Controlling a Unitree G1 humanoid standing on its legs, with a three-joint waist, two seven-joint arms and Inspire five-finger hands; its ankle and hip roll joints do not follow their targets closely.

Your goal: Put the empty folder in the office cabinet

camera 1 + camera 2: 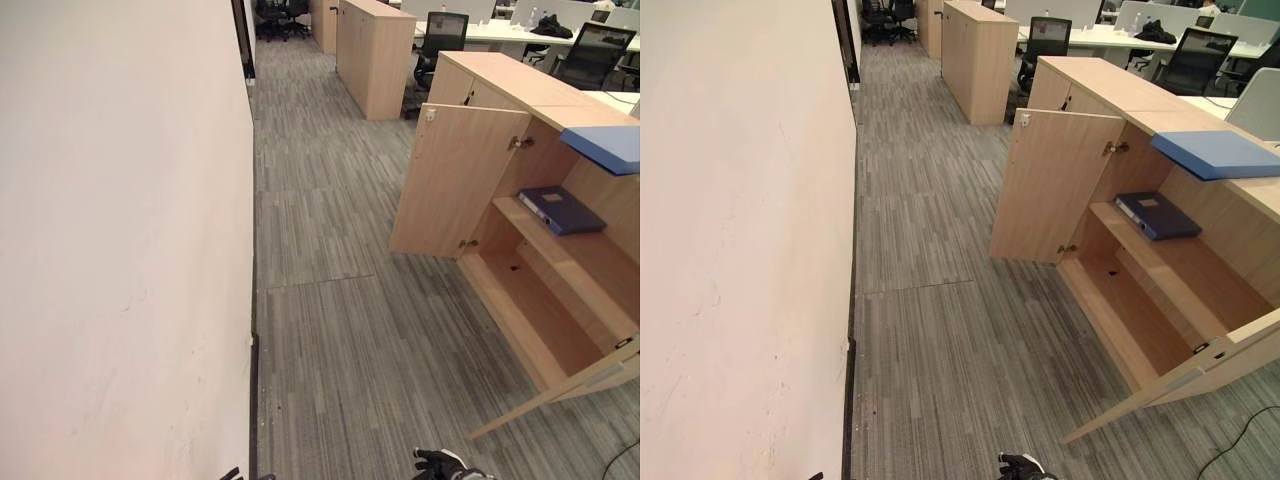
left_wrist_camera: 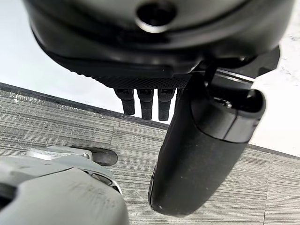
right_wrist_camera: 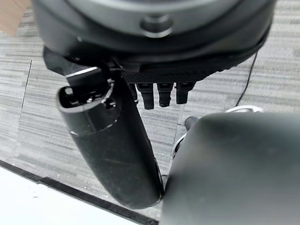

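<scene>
Both hands hang over grey carpet with nothing in them: the left hand (image 2: pixel 187 154) and the right hand (image 3: pixel 117 150) each show straight, relaxed fingers and an extended thumb. The dark blue folder (image 1: pixel 560 209) lies flat on the upper shelf of the open office cabinet (image 1: pixel 545 300), its long axis running roughly along the shelf's front edge. A lighter blue folder (image 1: pixel 1220 153) rests on the cabinet top, overhanging its front edge.

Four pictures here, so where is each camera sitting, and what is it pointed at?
Left eye view: on the head, looking down at the open cabinet with a dark folder shelved.
Right eye view: same scene, beside it.
Left wrist view: along the open left hand, toward carpet and wall.
Right wrist view: along the open right hand, toward carpet.
</scene>
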